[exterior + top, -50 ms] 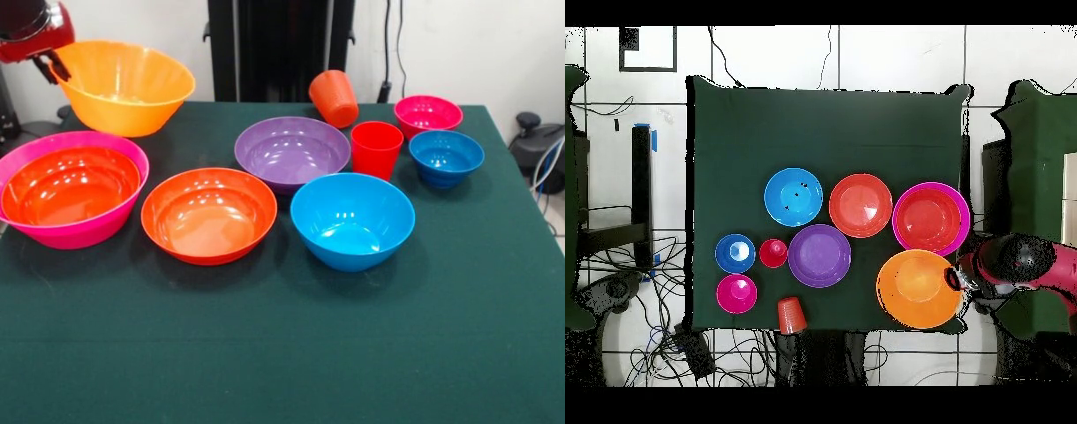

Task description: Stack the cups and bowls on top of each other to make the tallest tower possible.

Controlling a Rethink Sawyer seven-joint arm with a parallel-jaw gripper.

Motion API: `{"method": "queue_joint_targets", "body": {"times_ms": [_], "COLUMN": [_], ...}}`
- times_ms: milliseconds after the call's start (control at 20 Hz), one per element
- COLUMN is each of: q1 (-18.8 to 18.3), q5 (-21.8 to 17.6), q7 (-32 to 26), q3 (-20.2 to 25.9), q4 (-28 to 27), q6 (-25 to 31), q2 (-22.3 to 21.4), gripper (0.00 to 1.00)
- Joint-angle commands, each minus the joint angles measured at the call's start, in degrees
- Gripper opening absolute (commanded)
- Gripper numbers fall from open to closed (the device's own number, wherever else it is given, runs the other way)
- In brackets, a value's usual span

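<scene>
While the gripper (pixel 55 69) pinches the rim of the big yellow-orange bowl (pixel 124 87), these relations apply:

Grip state: jaws clamped on the bowl's rim; the bowl appears tilted and lifted off the table (pixel 353 353).
Held bowl position: extends from the gripper toward the table centre.
Tower base: big pink bowl (pixel 62 231), holding a red-orange bowl (pixel 69 184), lies just beside the gripper, toward the front edge.
Coming move, as judged: carry the held bowl sideways over the pink bowl.
Risk: its similar width may prevent nesting.
</scene>
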Motion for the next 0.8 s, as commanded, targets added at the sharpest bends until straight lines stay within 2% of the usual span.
{"method": "queue_joint_targets", "body": {"times_ms": [50, 500, 800], "q1": [4.3, 6.2, 7.3], "q5": [-2.3, -3.8, -4.5], "q7": [-16.4, -20.1, -22.1], "q3": [2.2, 2.5, 2.7], "q4": [-7.8, -12.4, -14.1], "q6": [6.0, 11.6, 15.5], "q2": [3.8, 5.4, 4.6], "gripper": [0.0, 0.0, 0.0]}}
